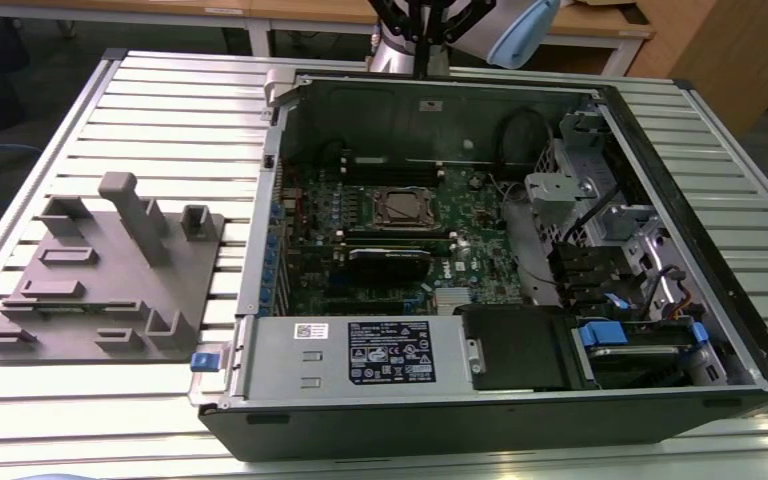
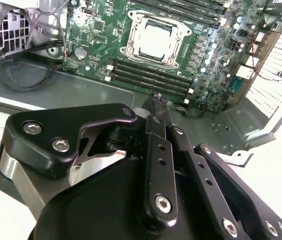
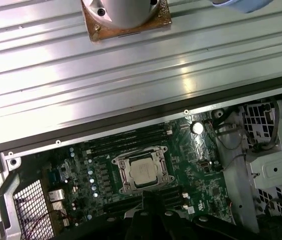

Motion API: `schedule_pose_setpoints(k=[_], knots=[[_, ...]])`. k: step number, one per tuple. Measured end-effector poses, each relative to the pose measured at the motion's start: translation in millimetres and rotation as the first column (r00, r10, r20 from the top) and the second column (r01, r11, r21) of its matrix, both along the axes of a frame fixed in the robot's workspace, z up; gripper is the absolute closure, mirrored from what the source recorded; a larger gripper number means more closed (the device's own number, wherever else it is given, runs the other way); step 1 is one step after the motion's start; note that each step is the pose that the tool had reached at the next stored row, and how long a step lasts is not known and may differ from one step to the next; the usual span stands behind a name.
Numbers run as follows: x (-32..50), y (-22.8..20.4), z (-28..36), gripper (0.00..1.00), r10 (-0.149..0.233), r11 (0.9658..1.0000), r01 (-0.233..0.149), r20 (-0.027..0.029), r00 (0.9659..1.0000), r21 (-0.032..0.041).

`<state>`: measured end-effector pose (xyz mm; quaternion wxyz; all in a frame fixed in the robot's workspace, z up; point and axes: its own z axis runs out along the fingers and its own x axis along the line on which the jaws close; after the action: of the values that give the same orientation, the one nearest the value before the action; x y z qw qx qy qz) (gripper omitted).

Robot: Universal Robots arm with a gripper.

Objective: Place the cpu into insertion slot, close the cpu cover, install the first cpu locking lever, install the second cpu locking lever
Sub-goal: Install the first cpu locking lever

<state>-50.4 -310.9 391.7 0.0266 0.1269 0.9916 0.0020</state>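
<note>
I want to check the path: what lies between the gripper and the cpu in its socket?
In the second wrist view, long black memory slots on the green board cross between the gripper and the cpu.

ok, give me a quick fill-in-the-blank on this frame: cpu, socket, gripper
1. The cpu lies inside the insertion ____.
2. The circuit board around the socket is ____ in colour.
3. The cpu cover lies ____ around the chip.
4. The gripper hangs ____ the motherboard, touching nothing.

Missing words: slot; green; flat; above
</note>
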Motion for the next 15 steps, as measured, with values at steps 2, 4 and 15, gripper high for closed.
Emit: schedule_pose_setpoints(k=[2, 4, 15], knots=[[0.1, 0.0, -0.1, 0.9, 0.0, 1.0, 0.0, -0.006, 1.0, 0.0002], [0.2, 0.0, -0.8, 0.9, 0.0, 1.0, 0.0, -0.0493, 0.9988, -0.0003], [0.3, 0.0, -1.0, 0.9, 0.045, 0.999, -0.045, -0.0548, 0.9975, -0.0004]])
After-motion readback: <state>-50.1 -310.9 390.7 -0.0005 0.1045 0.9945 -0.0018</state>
